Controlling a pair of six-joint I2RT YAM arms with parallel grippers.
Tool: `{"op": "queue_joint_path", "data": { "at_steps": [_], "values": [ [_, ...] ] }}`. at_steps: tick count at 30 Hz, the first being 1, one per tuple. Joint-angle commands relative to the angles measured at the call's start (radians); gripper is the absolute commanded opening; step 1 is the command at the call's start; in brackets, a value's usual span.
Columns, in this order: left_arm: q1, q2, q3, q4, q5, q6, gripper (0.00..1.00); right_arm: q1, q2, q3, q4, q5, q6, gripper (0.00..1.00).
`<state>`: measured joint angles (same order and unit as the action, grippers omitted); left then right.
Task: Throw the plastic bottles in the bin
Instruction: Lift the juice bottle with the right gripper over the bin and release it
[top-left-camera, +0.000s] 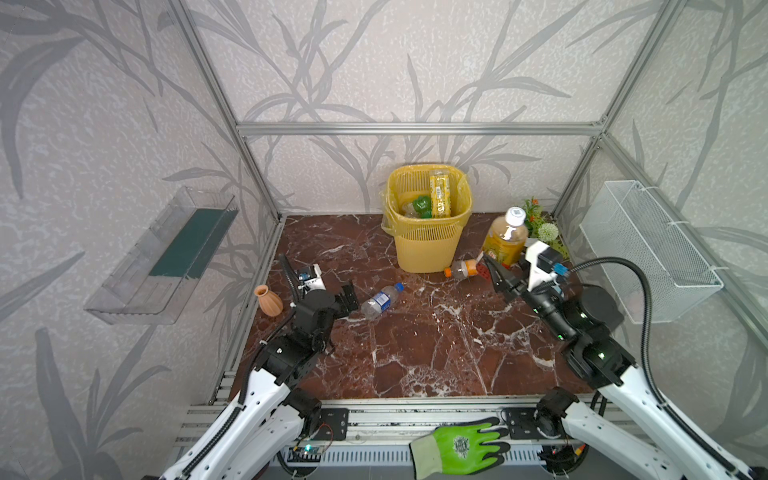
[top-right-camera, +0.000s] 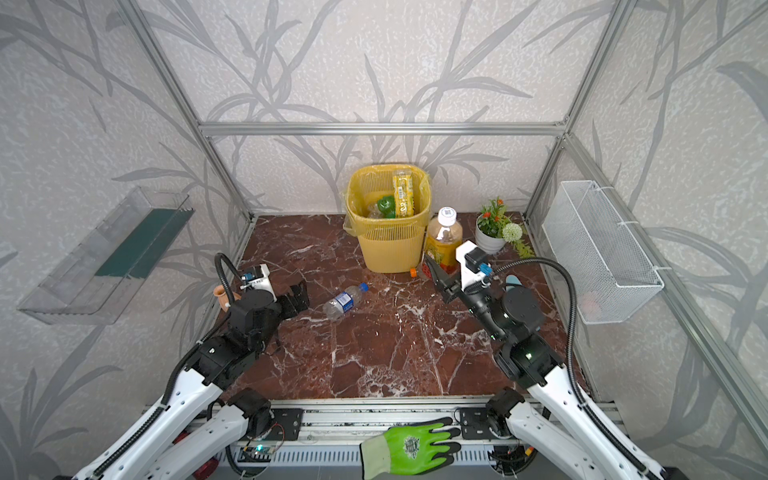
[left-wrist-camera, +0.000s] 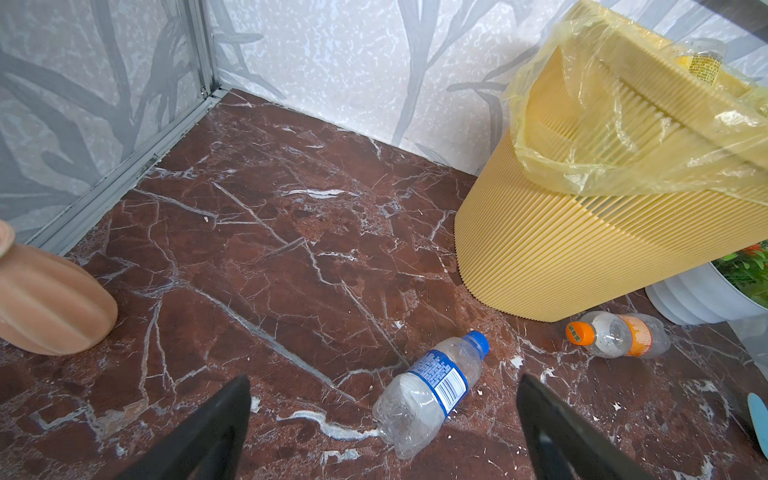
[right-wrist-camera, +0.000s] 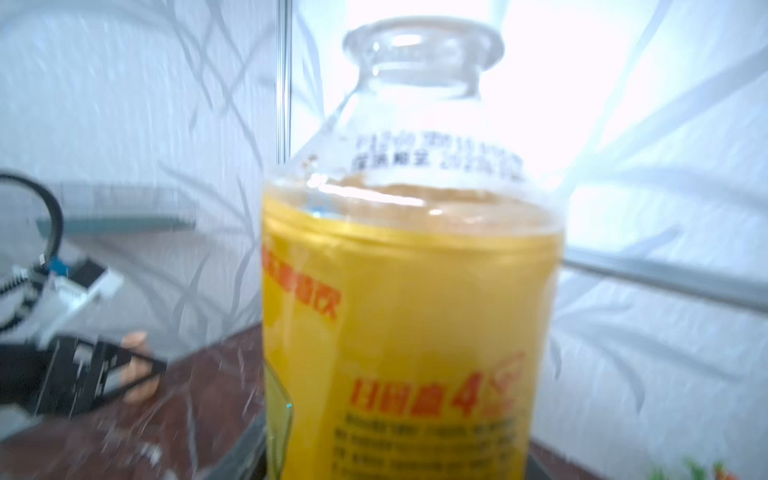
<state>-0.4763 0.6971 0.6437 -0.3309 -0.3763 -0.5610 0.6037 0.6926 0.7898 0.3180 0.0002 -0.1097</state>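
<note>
2 bottles are lying on the marble floor (top-left-camera: 415, 353). The blue-label bottle (top-left-camera: 380, 301) is mid-floor w/ its cap end toward the bin (top-left-camera: 428, 249), and the orange-cap bottle (top-left-camera: 463, 269) is just beside the bin's base. The bin is standing at the back wall, w/ a yellow-label bottle (top-left-camera: 439, 195) leaning inside and a green bottle (top-left-camera: 422, 205) next to it.

Your right gripper (top-left-camera: 496, 270) is pinching the white-cap bottle (top-left-camera: 505, 237) low on its body. It's holding that bottle roughly upright above the floor, right of the bin. In the right wrist view the bottle's yellow label is filling the lower middle of the frame, blurred.

Your left gripper (top-left-camera: 348, 298) is sitting low w/ fingers spread wide, gripping nothing. In the left wrist view the blue-label bottle is lying just in front of it, btwn the 2 fingers, not touching either.

A terracotta vase (top-left-camera: 268, 299) is standing at the floor's left edge, beside the left arm.
</note>
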Motion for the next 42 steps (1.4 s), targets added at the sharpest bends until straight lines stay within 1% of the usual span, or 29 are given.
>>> {"op": "queue_joint_path", "data": {
  "at_steps": [1,4,6,8,10,12,15,16,18,21,25,28,30,32,37,38,42],
  "values": [
    [0.005,0.017,0.009,0.017,-0.012,-0.009,0.99,0.005,0.043,0.073,0.286,0.027,-0.069,0.6],
    [0.005,0.032,0.02,0.017,0.002,-0.011,0.99,0.004,0.159,0.187,0.341,0.015,-0.07,0.6],
    [0.007,0.037,0.024,0.018,0.011,-0.014,0.99,0.002,0.26,0.277,0.328,-0.004,-0.055,0.61],
    [0.007,0.039,0.024,0.02,0.017,-0.018,0.99,0.003,0.384,0.362,0.309,-0.025,-0.039,0.61],
    [0.006,0.038,0.022,0.02,0.016,-0.021,0.99,-0.002,0.524,0.453,0.282,-0.02,-0.023,0.62],
    [0.006,0.038,0.02,0.02,0.015,-0.024,0.99,-0.017,0.672,0.548,0.206,-0.01,0.002,0.64],
    [0.006,0.037,0.022,0.018,0.014,-0.019,0.99,-0.038,0.873,0.69,0.05,0.017,0.019,0.76],
    [0.006,0.034,0.024,0.018,0.014,-0.017,0.99,-0.046,0.922,0.737,-0.006,0.027,0.015,0.82],
    [0.005,0.031,0.032,0.008,0.014,-0.009,0.99,-0.055,0.975,0.808,-0.091,0.061,0.002,0.88],
    [0.006,0.02,0.039,-0.014,0.008,0.002,0.99,-0.059,0.947,0.853,-0.137,0.09,-0.033,1.0],
    [0.007,-0.005,0.022,-0.026,0.007,-0.007,0.99,-0.061,0.825,0.822,-0.136,0.142,-0.092,0.99],
    [0.006,-0.015,0.004,-0.016,0.012,-0.023,0.99,-0.072,0.726,0.745,-0.141,0.162,-0.116,0.99],
    [0.007,-0.014,-0.005,-0.01,0.014,-0.028,0.99,-0.091,0.675,0.688,-0.166,0.182,-0.106,0.99],
    [0.006,-0.008,-0.006,-0.004,0.015,-0.029,0.99,-0.125,0.64,0.62,-0.195,0.207,-0.062,0.99],
    [0.006,0.017,0.006,-0.003,0.024,-0.023,0.99,-0.254,0.577,0.411,-0.27,0.215,0.146,0.99],
    [0.006,0.02,0.007,-0.004,0.023,-0.023,0.99,-0.275,0.572,0.379,-0.289,0.208,0.182,0.99],
    [0.006,0.028,0.0,0.002,0.023,-0.023,0.99,-0.364,0.588,0.256,-0.365,0.13,0.402,0.99]
  ]
}}
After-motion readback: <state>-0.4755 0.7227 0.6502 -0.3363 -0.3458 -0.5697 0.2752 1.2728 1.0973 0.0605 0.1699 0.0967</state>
